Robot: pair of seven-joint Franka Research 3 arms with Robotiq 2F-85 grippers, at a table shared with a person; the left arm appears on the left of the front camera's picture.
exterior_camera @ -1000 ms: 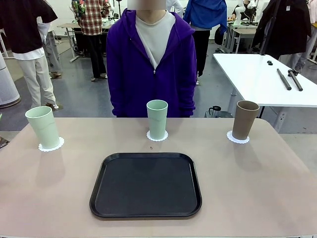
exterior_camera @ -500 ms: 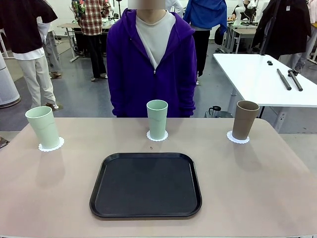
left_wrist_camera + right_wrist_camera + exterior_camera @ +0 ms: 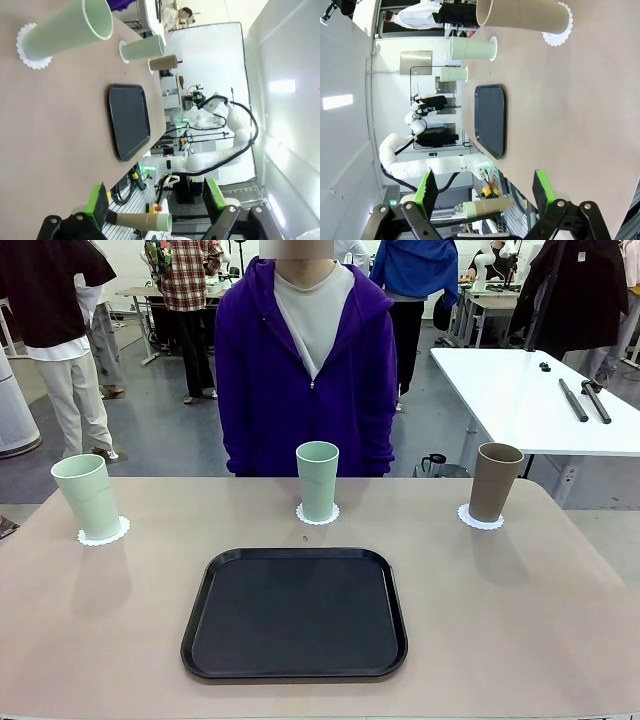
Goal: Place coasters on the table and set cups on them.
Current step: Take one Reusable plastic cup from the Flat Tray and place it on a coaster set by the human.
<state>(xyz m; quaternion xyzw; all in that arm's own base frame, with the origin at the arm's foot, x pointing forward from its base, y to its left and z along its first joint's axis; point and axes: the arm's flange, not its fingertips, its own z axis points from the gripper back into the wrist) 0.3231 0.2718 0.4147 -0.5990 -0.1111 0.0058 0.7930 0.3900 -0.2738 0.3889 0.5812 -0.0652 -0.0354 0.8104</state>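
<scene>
Three cups stand upright on the beige table (image 3: 520, 620), each on a white lacy coaster. A mint cup (image 3: 88, 497) sits on the left coaster (image 3: 112, 534), another mint cup (image 3: 318, 480) on the middle coaster (image 3: 318, 522), and a brown cup (image 3: 495, 482) on the right coaster (image 3: 480, 525). In its wrist view my left gripper (image 3: 155, 197) is open and holds nothing, off the table's edge, with the nearest mint cup (image 3: 70, 32) far ahead. My right gripper (image 3: 485, 192) is also open with nothing in it, well back from the brown cup (image 3: 522, 16).
A black tray (image 3: 295, 613) lies bare at the table's middle front. A person in a purple hoodie (image 3: 305, 370) stands at the far edge behind the middle cup. A white table (image 3: 530, 400) with dark tools stands at the back right.
</scene>
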